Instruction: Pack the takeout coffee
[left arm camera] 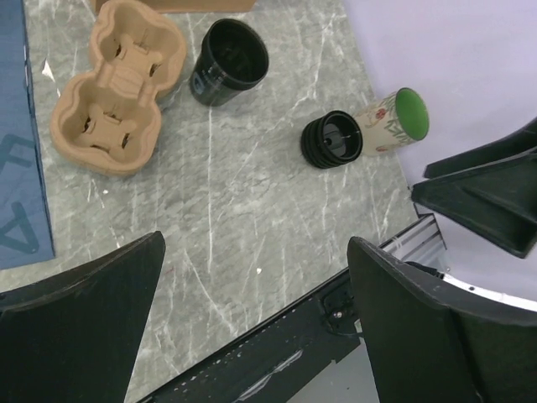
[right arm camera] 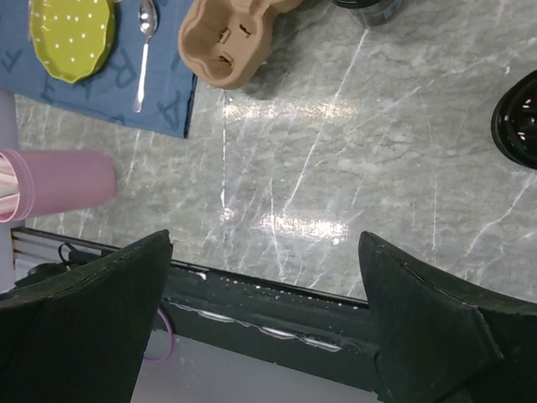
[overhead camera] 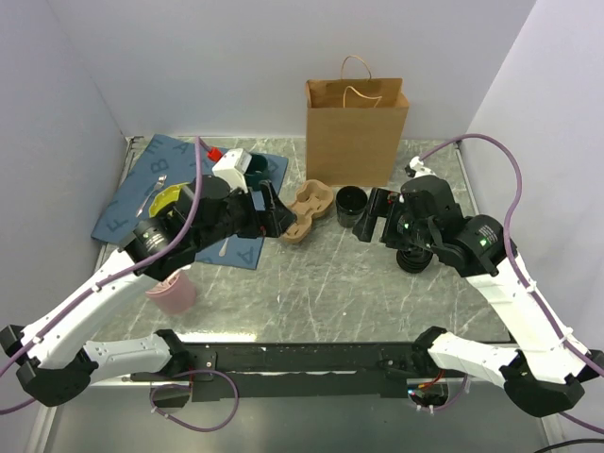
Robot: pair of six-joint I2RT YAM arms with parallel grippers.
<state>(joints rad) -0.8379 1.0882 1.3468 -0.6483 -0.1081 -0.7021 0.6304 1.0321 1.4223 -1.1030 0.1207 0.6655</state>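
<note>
The black cup (overhead camera: 351, 205) stands open in the middle of the top view (lid (left arm camera: 331, 140) lies apart); left claw (left arm camera: 256, 243) and right claw (right arm camera: 266, 239) both spread wide.

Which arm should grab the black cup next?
Probably right. Its open end effector sits just beside the black cup with nothing between them. The left end effector is also open, but the cup carrier lies between it and the cup.
</note>
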